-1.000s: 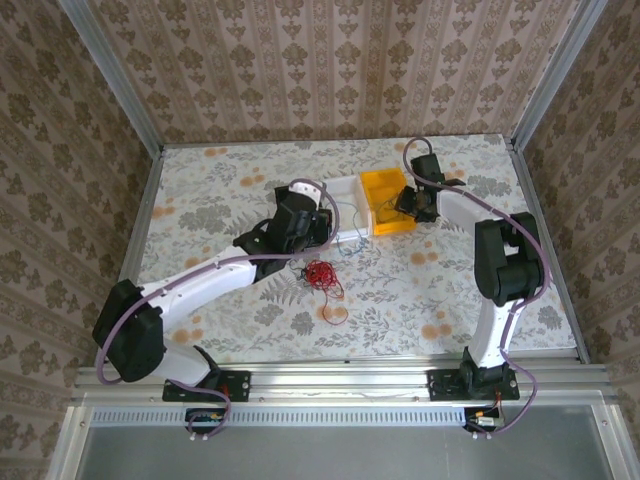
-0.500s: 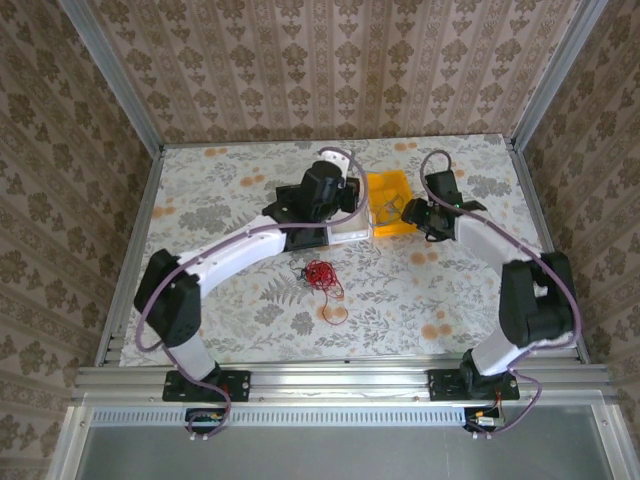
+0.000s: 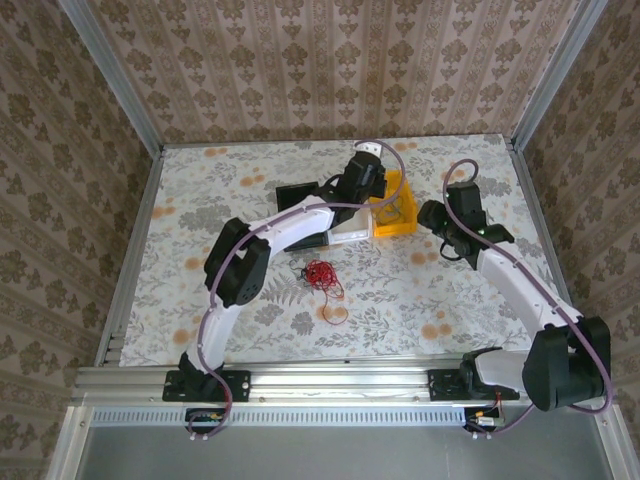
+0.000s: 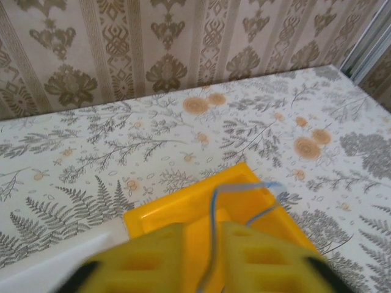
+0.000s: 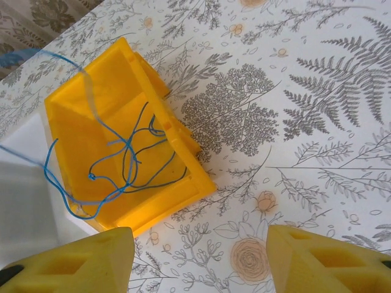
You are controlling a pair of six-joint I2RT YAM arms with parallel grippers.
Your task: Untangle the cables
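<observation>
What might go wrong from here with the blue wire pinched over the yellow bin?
The blue cable runs from the left gripper into the yellow bin and loops over its rim toward the white bin; pulling could drag or tip the bin. The cable might slip from the pinch. The right gripper is open and isn't steadying the bin.

Damask wallpaper (image 3: 300, 60) covers the walls at 9, 12 and 3 o'clock, with aluminium posts (image 3: 111, 75) in the far corners (11 and 1 o'clock). The table (image 3: 170, 260) has a fern-and-flower print. A metal rail (image 3: 340, 378) edges it at 6 o'clock.
</observation>
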